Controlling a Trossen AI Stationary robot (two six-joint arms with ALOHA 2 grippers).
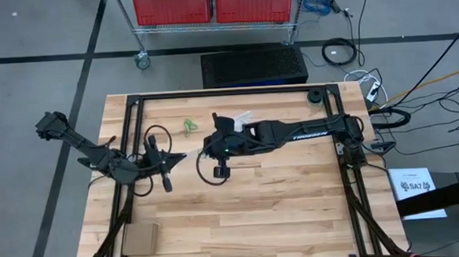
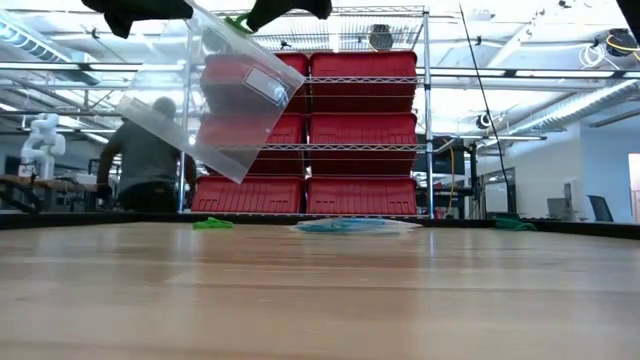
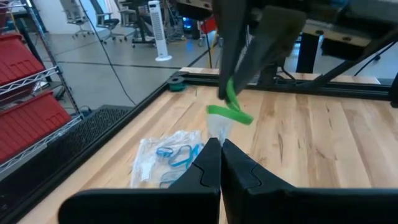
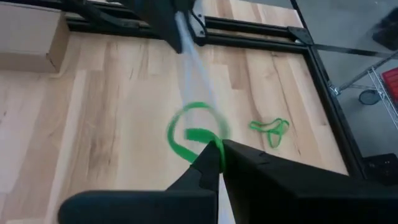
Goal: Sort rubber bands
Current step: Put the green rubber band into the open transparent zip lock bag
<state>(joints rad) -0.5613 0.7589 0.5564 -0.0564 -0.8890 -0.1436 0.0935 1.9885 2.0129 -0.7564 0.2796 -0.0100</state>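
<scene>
- From my remote seat I see a closed brown cardboard box (image 1: 141, 238) lying near the bench's (image 1: 297, 211) front left corner, well apart from everything else.
- My left claw (image 1: 170, 158) sits over the left-middle of the bench, its fingers (image 3: 208, 163) pressed together on the edge of a clear plastic bag (image 2: 215, 90), which hangs tilted in the air in the low view.
- My right claw (image 1: 209, 149) reaches in from the right side to just beside the left one, near the bench's middle. Its fingers (image 4: 214, 155) pinch a green rubber band (image 4: 194, 135), held right at the bag's upper edge; in the left wrist view the same green band (image 3: 229, 106) dangles from the dark fingers above the bag.
- Farther back, a second green rubber band (image 1: 189, 127) lies loose on the wood toward the back edge, left of centre, touching nothing; it shows as a small green heap (image 2: 212, 224) in the low view.
- Just right of it, near the back edge, a second clear bag (image 1: 241, 117) lies flat; blue rubber bands (image 3: 177, 155) show inside it.
- A small dark round object (image 1: 314, 96) rests at the back right corner of the bench frame.
- Beyond the bench stands a wire rack with red bins (image 2: 365, 120), and a person (image 2: 148, 155) sits with their back to me on the left of the room.
</scene>
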